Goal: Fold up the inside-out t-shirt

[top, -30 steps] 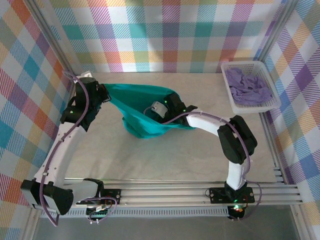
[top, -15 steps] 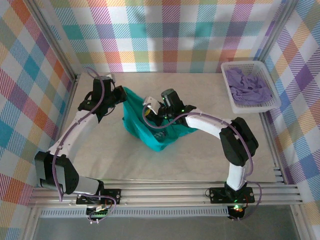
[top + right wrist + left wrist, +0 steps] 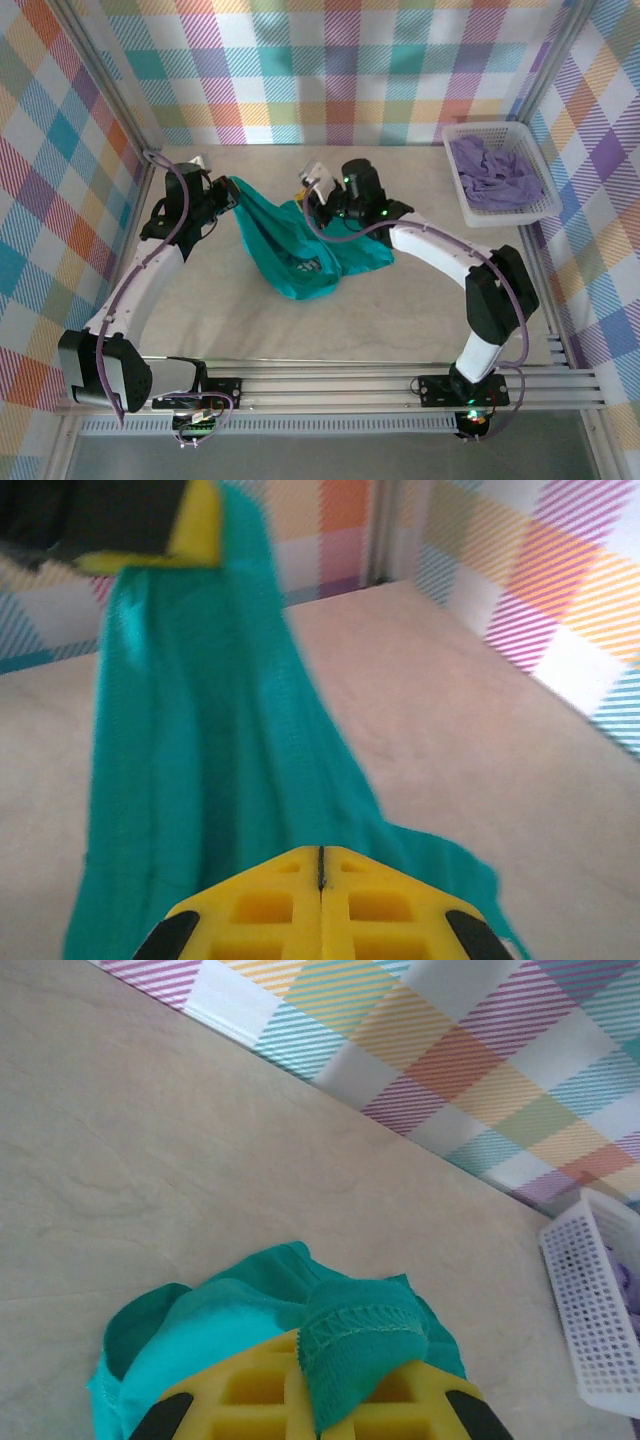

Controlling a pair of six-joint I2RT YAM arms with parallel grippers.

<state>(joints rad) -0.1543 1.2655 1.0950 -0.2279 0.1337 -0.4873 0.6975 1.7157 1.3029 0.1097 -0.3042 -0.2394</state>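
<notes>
The teal-green t-shirt (image 3: 296, 250) hangs bunched from my left gripper, and its lower part rests on the table. My left gripper (image 3: 226, 190) is shut on a stitched hem fold (image 3: 352, 1345) that pokes up between its yellow fingers (image 3: 250, 1390). My right gripper (image 3: 312, 192) is empty above the shirt, with the jaws pressed together (image 3: 320, 858). In the right wrist view, the fabric (image 3: 190, 730) hangs behind that gripper, down from the left gripper (image 3: 190, 525) at top left. The tag is hidden, but the print shows.
A white basket (image 3: 462, 190) holding the lavender garment (image 3: 495, 170) stands at the back right; its corner (image 3: 590, 1310) also shows in the left wrist view. Plaid walls enclose the pale table (image 3: 400, 320), which has open surface in front of the shirt.
The right gripper has moved toward the far wall and risen without the shirt. The left gripper swung right, then partly back left. The shirt has gathered from a wide spread into a narrower hanging drape.
</notes>
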